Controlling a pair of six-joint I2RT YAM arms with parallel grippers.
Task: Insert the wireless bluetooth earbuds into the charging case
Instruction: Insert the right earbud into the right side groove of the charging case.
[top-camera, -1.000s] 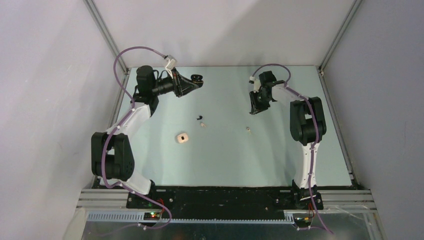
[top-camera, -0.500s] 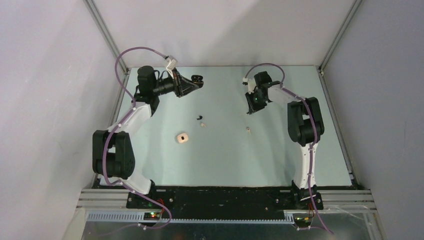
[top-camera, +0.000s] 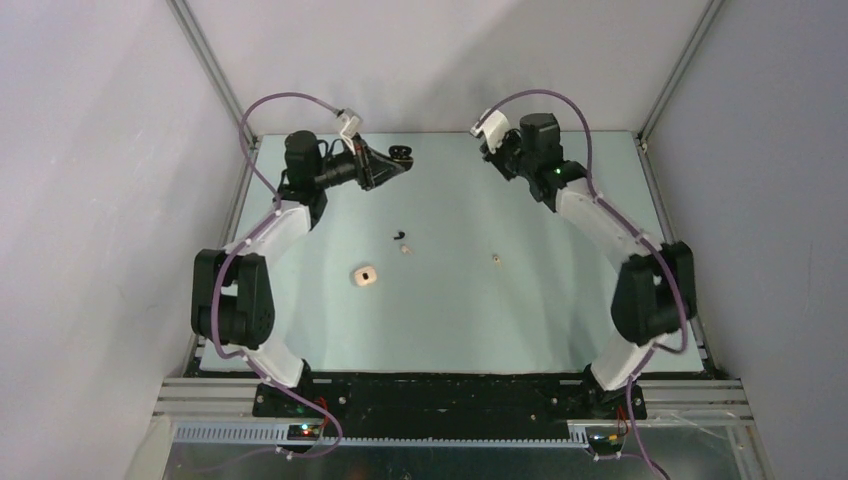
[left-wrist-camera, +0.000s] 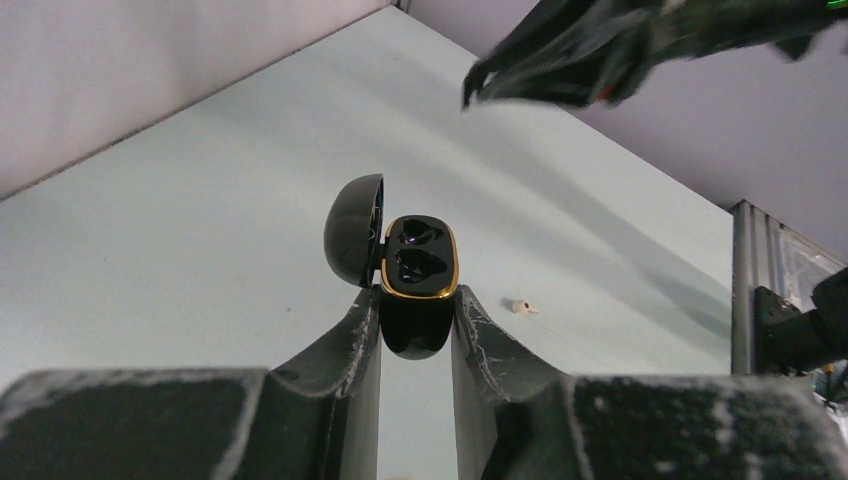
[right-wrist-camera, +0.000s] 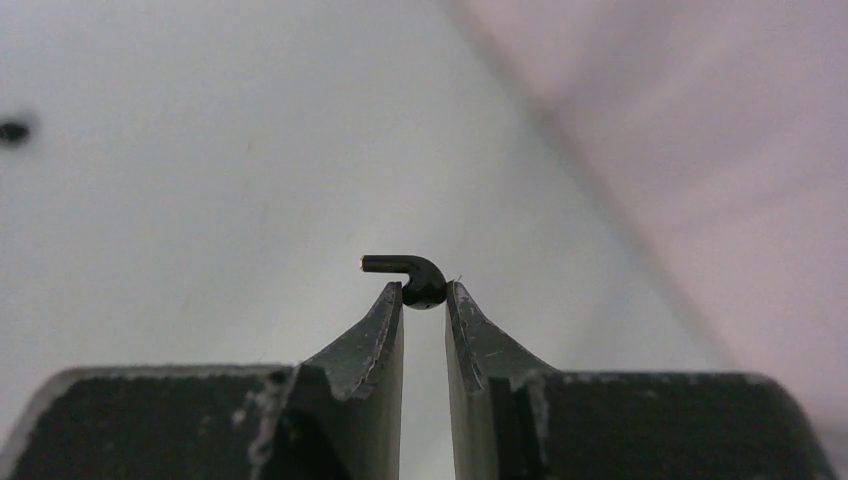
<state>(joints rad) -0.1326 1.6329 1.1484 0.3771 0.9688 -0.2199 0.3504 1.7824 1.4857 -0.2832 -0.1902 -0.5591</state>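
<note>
One black earbud (right-wrist-camera: 410, 272) is pinched in the right gripper (right-wrist-camera: 424, 295), the open charging case (left-wrist-camera: 420, 262) clamped in the left gripper (left-wrist-camera: 415, 300), both aloft; insertion likely needs the bud aligned over an empty socket.

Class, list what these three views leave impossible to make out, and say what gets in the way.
Top view: cream case and loose buds too small for detail.
Left wrist view: base of the black case hidden by the left claw.
Right wrist view: lower part of the black earbud hidden by the right claw; background blurred.
</note>
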